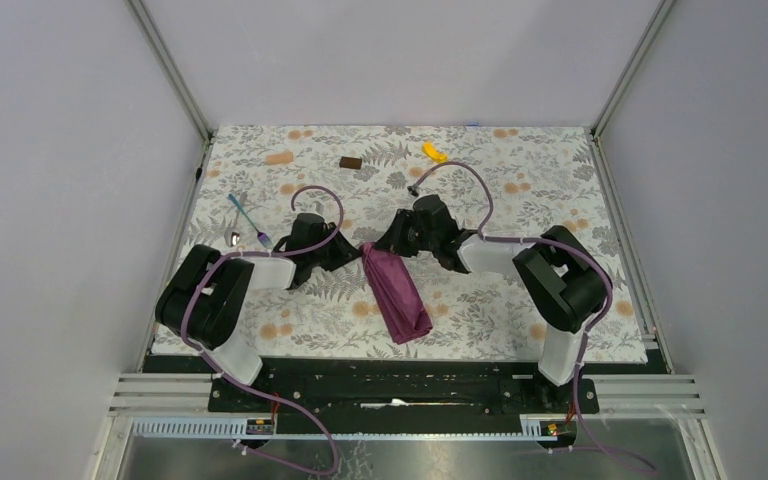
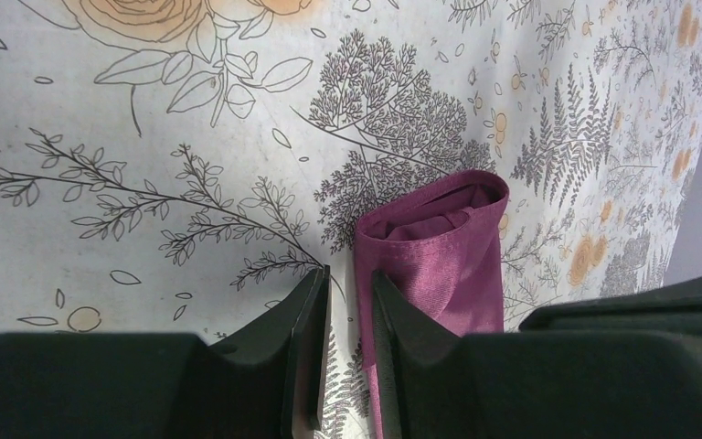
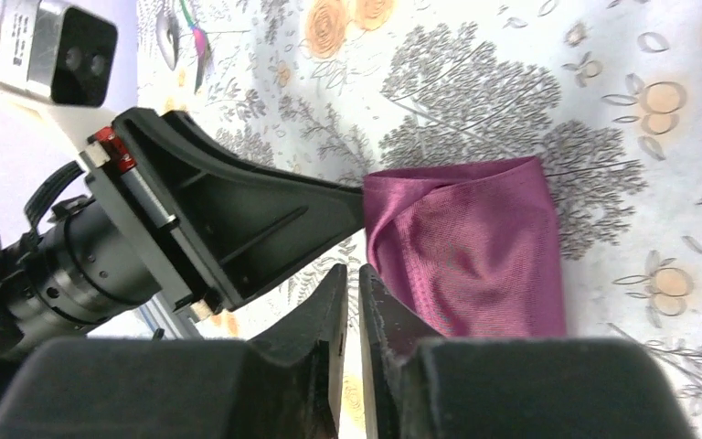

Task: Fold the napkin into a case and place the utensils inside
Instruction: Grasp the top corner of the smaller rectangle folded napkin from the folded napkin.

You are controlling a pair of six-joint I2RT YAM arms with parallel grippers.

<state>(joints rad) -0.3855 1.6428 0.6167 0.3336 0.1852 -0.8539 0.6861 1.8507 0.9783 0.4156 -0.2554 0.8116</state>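
The plum napkin (image 1: pixel 397 292) lies folded into a narrow strip at the table's middle, its far end between my two grippers. In the left wrist view the napkin (image 2: pixel 439 256) shows an open, pocket-like end. My left gripper (image 2: pixel 349 274) is slightly open, one finger over the napkin's edge, with tablecloth showing in the gap. My right gripper (image 3: pixel 352 270) is shut and empty, just beside the napkin (image 3: pixel 475 247). From above, the left gripper (image 1: pixel 353 251) and right gripper (image 1: pixel 386 244) nearly meet. The fork (image 1: pixel 250 224) and spoon (image 1: pixel 235 238) lie at the left, apart from the napkin.
A small brown block (image 1: pixel 350 162) and a small yellow piece (image 1: pixel 434 152) lie at the far side of the floral tablecloth (image 1: pixel 520 190). The left arm's wrist camera (image 3: pixel 55 50) and body stand close to my right gripper. Enclosure walls ring the table.
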